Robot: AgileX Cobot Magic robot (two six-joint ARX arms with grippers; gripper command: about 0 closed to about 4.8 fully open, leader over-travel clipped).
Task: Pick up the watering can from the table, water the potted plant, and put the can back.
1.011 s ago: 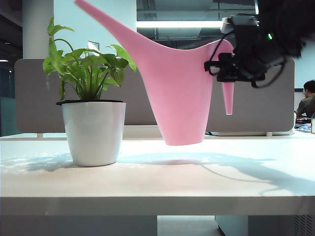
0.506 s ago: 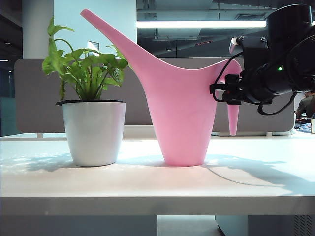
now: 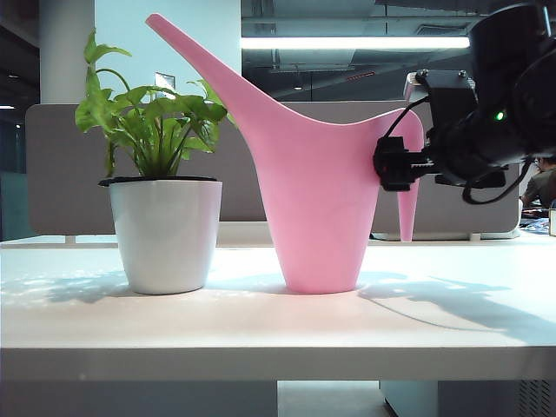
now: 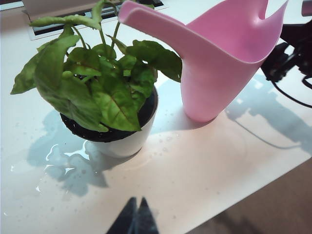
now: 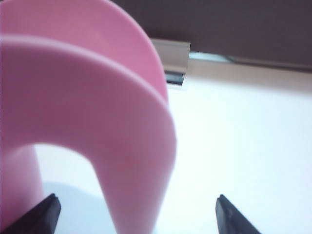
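Watering can (image 3: 317, 208) down on table (image 3: 261, 321)

White table (image 3: 261, 334), thick pale front edge. On it: potted plant (image 3: 165, 230) at left, watering can (image 3: 317, 200) upright just beside it, apart. Water puddles and droplets glisten around the pot's base.

watering can (image 5: 97, 122): blurred, cut off (right wrist) | left gripper (image 4: 137, 217): only tips

A grey-brown divider panel (image 3: 52, 165) stands behind, a lit ceiling strip light (image 3: 347, 42) overhead
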